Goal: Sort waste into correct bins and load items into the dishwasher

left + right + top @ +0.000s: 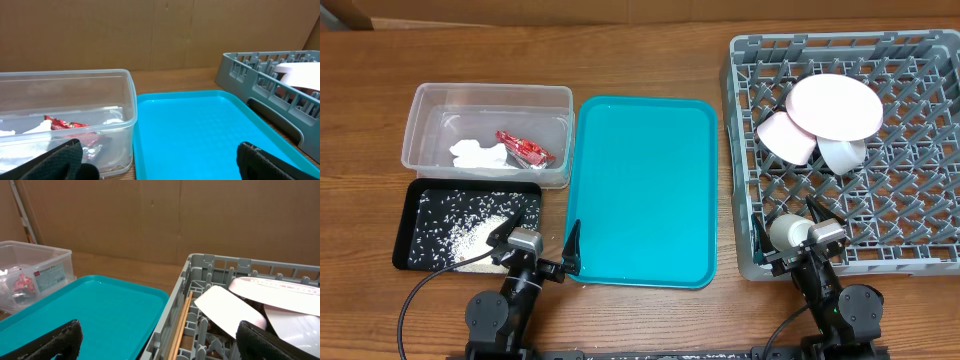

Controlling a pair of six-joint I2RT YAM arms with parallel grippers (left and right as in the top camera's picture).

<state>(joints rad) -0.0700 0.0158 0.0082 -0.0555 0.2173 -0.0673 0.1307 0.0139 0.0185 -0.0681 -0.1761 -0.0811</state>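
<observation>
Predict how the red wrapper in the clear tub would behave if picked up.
The red wrapper looks crinkled and thin, so probably floppy and very light. Its shiny film may slip. Lying flat, it likely won't roll.

Quick tally: one plate (pixel 835 106), two bowls (pixel 786 136), one cup (pixel 786 232), two chopsticks (pixel 180 325), one wrapper (pixel 523 148), one paper scrap (pixel 478 154), one tub (pixel 420 110), one black tray (pixel 408 225), one teal tray (pixel 640 190), one rack (pixel 920 200).

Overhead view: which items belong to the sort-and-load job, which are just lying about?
Job: clear tub, red wrapper, paper scrap, black tray, rice, grey rack, plate, two bowls, cup, chopsticks.
Lying about: teal tray.
</observation>
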